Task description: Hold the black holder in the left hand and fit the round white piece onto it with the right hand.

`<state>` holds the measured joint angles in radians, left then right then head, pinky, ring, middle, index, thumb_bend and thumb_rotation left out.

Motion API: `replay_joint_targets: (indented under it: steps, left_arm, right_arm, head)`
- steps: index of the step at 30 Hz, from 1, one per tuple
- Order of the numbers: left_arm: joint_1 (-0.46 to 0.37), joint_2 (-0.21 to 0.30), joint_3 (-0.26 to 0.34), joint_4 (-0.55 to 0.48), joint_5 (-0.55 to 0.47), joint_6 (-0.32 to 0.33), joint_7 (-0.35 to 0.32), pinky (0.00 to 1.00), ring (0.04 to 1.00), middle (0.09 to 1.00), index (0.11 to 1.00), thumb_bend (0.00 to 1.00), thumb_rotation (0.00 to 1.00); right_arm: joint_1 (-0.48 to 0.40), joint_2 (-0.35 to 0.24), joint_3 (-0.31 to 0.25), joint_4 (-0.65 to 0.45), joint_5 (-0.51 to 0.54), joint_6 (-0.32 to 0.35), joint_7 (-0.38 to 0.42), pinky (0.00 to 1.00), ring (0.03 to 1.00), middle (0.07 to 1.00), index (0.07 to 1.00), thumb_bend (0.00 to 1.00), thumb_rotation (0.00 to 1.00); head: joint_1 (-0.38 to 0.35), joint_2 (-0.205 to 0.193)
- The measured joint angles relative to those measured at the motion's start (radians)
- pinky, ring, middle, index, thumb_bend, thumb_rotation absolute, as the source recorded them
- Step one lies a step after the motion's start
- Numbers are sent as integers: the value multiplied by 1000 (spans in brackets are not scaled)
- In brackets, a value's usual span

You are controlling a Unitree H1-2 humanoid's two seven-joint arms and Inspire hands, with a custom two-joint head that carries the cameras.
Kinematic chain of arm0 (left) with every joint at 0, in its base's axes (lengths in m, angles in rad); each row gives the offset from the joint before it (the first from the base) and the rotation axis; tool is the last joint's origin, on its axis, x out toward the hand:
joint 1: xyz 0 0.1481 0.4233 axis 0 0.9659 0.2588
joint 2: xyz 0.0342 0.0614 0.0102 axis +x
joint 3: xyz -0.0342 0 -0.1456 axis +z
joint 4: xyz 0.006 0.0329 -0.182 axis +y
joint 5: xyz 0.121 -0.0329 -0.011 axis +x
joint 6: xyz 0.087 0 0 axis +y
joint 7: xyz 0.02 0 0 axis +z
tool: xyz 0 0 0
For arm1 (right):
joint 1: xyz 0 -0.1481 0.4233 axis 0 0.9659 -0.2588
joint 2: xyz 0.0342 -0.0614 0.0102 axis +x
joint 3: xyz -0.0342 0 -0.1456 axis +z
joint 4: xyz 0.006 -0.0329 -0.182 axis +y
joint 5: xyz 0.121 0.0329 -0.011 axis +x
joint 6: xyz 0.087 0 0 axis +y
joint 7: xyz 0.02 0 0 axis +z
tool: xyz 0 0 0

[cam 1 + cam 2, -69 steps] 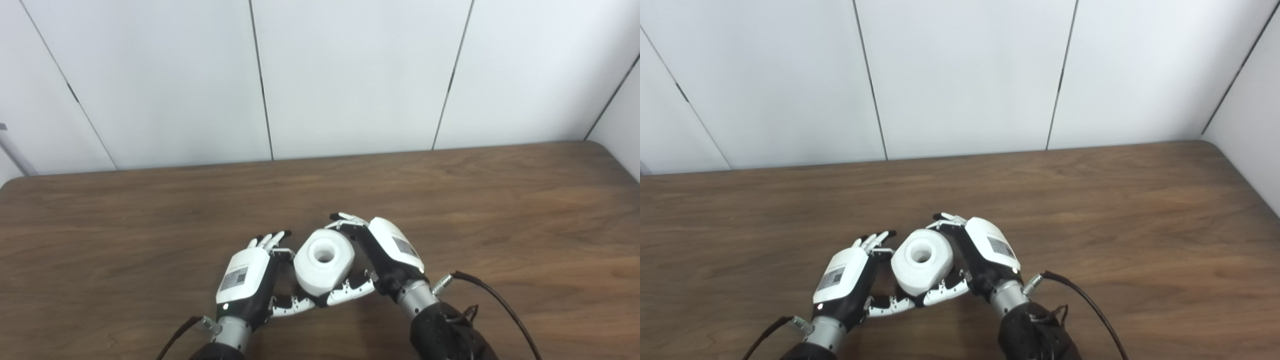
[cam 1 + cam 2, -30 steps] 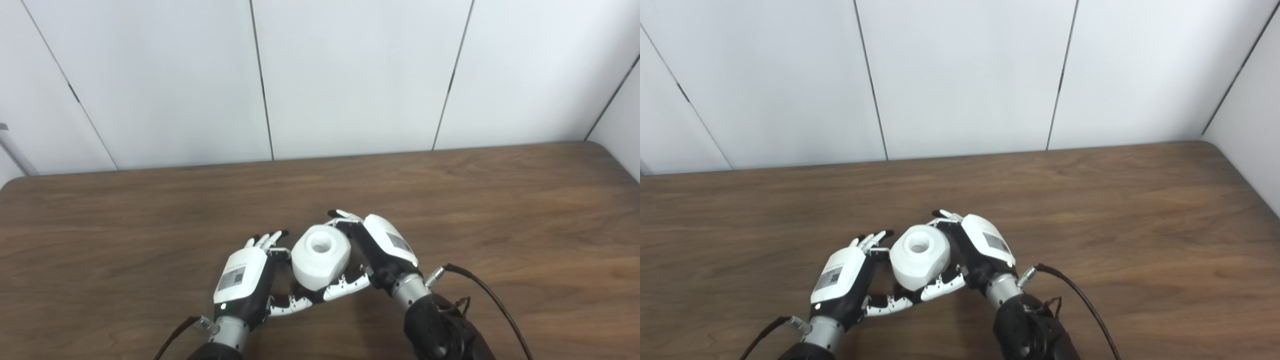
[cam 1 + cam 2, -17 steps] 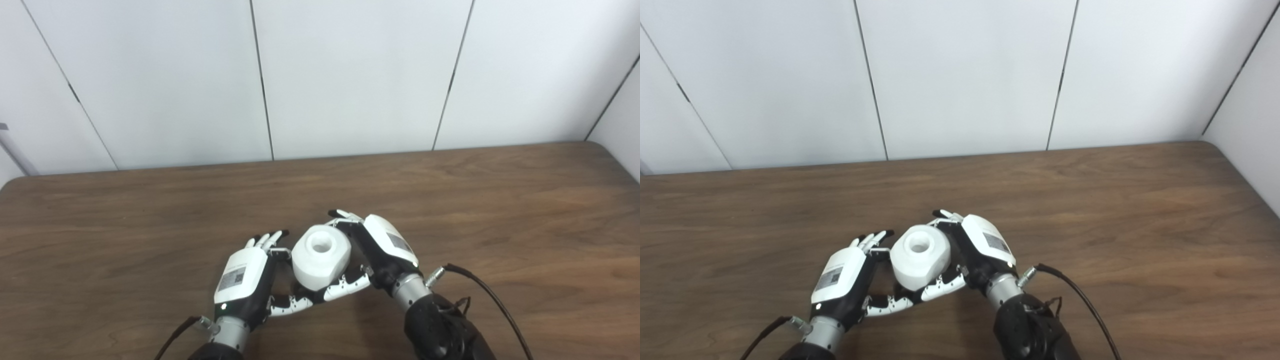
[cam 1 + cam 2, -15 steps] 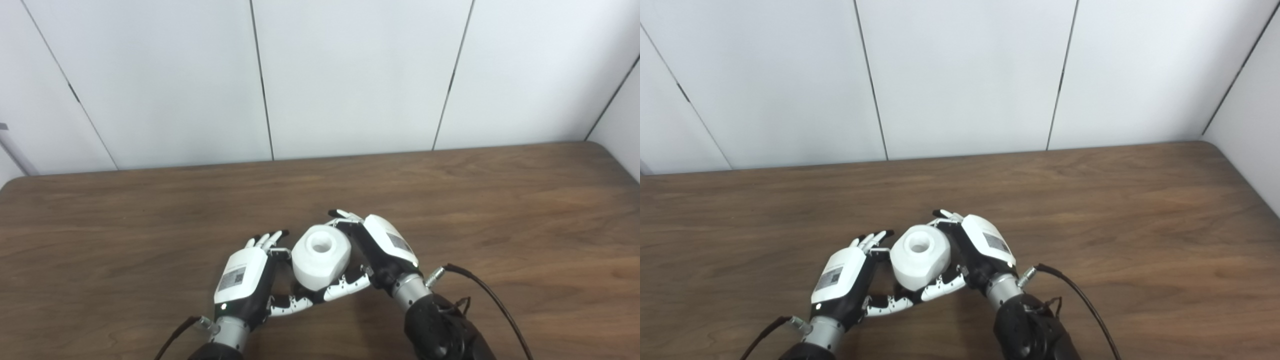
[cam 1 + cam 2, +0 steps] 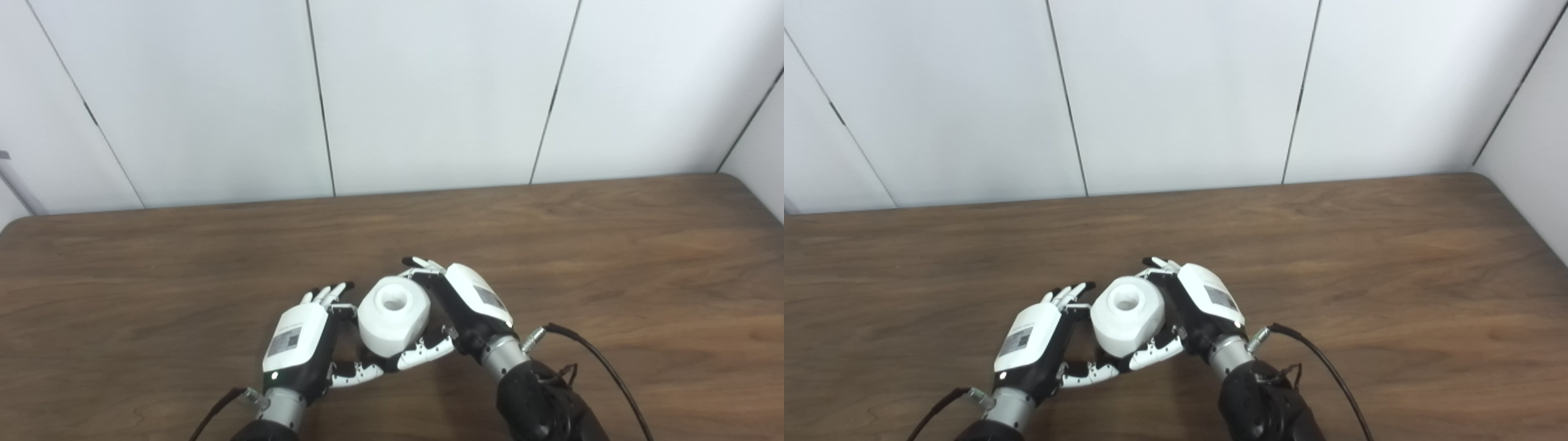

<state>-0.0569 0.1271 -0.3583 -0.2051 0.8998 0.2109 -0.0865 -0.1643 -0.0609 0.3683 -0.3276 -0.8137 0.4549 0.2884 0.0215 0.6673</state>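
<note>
Nothing has shifted lately: our right hand [image 5: 471, 303] grips the round white piece [image 5: 392, 313]; beside it our left hand [image 5: 300, 343] seems spread, holder unseen. Seating comes next.

Two head views, side by side, down onto one table [image 5: 612, 245].

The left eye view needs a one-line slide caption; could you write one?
Right hand grips the round white piece beside the left hand above a wooden table.
</note>
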Motion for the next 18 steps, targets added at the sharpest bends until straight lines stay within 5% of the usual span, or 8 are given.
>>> replay_joint_targets:
  steps: [18]
  left_arm:
    - [-1,-2,-2,0,1,0,-2,1000,959,940,483,515,49]
  right_arm:
    - [28,-21,26,-60,-43,6,24,813,950,927,480,499,145]
  head:
    - [3,2]
